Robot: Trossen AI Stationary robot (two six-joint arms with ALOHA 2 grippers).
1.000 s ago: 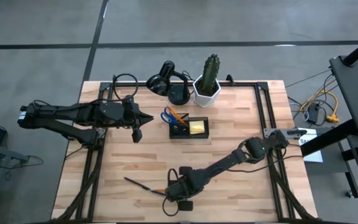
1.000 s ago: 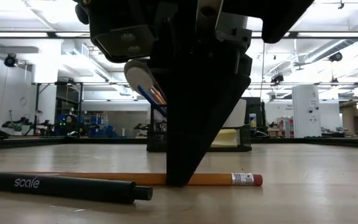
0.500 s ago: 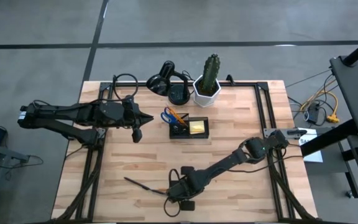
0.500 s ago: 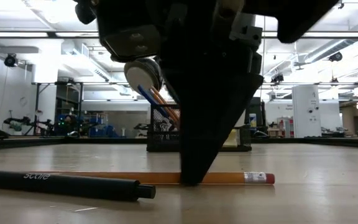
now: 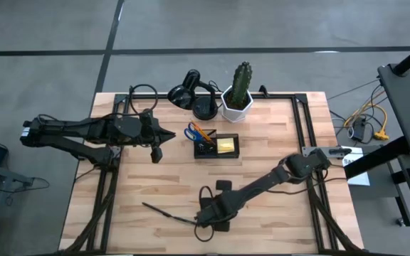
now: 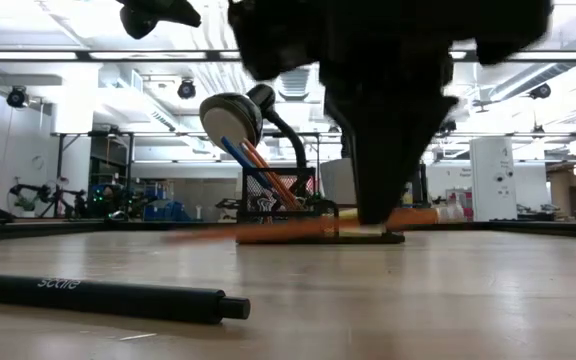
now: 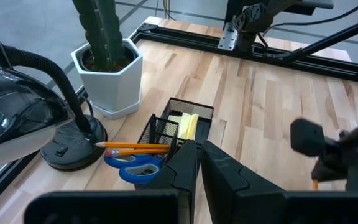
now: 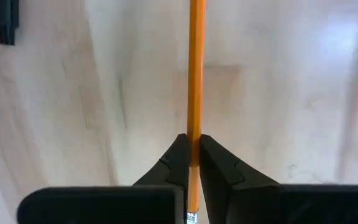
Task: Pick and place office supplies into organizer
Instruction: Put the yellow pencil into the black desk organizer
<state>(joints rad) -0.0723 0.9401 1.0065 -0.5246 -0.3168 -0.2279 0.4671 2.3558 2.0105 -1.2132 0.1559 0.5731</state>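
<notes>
My right gripper (image 5: 212, 217) stands over the near middle of the table, shut on an orange pencil (image 6: 268, 232). A dark pen (image 5: 164, 211) lies flat on the wood just left of it. The black organizer (image 5: 217, 147) sits at the table's centre, holding a yellow sticky pad (image 5: 225, 145), blue scissors (image 5: 193, 134) and orange pencils (image 7: 135, 148) that lean out of it. My left gripper (image 5: 156, 153) hangs shut, touching nothing, to the left of the organizer. My right gripper pinches the pencil's shaft (image 8: 195, 134) between its two fingers, some way in from the eraser end (image 8: 191, 217). The fingers (image 6: 373, 200) come from above, pointing down, and lie across the pencil. The pencil is lifted clear of the table and lies about level.
A black desk lamp (image 5: 191, 96) and a white hexagonal cactus pot (image 5: 237, 104) stand at the far edge behind the organizer. Black frame rails run along the table's left and right sides. Bare wood (image 5: 262, 135) lies right of the organizer.
My right gripper, shut on the pencil, first slid it a little toward the table's right edge, then rose. The pencil now hangs clear of the wood where it lay before. The pen has stayed in place.
</notes>
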